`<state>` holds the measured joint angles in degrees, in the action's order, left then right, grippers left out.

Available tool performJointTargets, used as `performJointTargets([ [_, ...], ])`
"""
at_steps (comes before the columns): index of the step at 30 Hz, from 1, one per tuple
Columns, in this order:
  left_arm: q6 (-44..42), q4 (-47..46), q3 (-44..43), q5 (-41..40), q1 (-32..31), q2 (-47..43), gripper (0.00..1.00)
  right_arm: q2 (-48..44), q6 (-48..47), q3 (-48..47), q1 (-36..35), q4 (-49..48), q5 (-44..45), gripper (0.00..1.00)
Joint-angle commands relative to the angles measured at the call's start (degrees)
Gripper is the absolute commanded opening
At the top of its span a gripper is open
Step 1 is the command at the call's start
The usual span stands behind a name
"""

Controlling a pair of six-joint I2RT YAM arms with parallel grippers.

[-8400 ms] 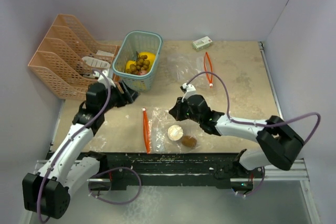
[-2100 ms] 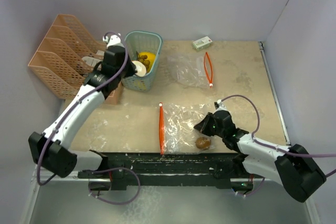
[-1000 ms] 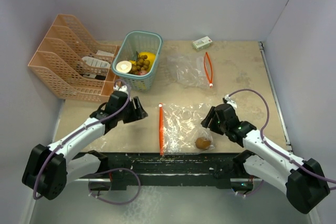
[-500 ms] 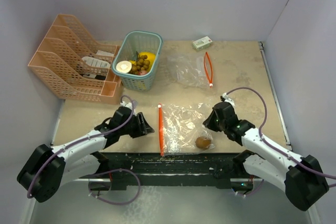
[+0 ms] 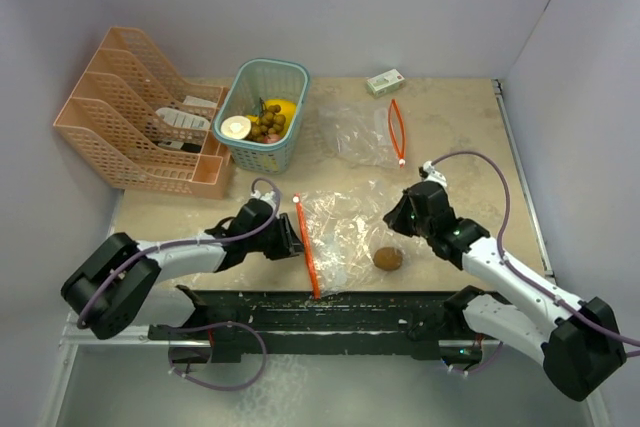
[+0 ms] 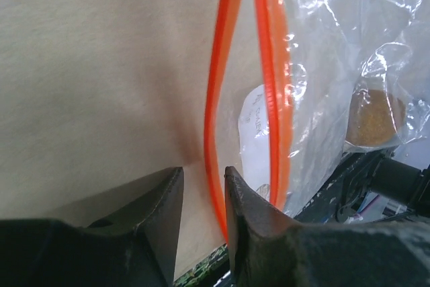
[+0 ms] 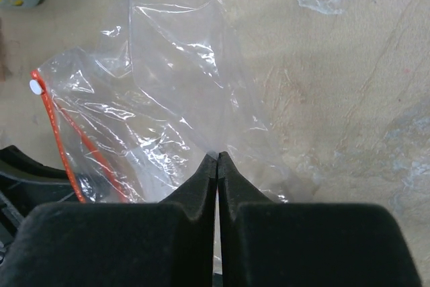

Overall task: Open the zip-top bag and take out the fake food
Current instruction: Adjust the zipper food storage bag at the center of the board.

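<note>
The left gripper [image 6: 203, 173] has fingers narrowly parted around one lip of the orange zip [image 6: 222, 99], unclamped. The brown piece [image 5: 388, 258] lies toward the near edge of the table [image 5: 460, 147]; whether film still covers it is unclear. The right gripper [image 7: 217, 156] is pinched tight on the zip-top bag [image 7: 168, 85]. Farther back, the basket [image 5: 290, 72] holds the other fake food [image 5: 268, 119]. Half a second ago the zip lay straight; now it slants, the left gripper at it.

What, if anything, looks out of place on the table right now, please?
The zip-top bag lies skewed, its orange zip slanting to the near edge of the table; one brown piece is still inside.
</note>
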<state>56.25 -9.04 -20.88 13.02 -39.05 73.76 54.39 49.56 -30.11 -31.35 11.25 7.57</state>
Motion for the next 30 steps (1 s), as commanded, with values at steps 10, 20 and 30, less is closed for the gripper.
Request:
performJointTargets([
  [10, 1.06, -9.36, -5.75, -0.26, -3.42, 8.93, 0.30, -12.18, -3.62, -7.36, 0.24, 6.22, 7.32, 0.00],
  [20, 1.66, -12.38, -8.41, 0.21, -5.99, 13.37, 0.29, -3.85, -4.66, -5.23, 0.24, 3.45, 1.94, 0.00],
  [30, 2.12, -14.21, -11.51, 1.84, -8.58, 16.57, 0.32, -0.89, -5.02, -2.37, 0.24, 0.11, 1.14, 0.00],
])
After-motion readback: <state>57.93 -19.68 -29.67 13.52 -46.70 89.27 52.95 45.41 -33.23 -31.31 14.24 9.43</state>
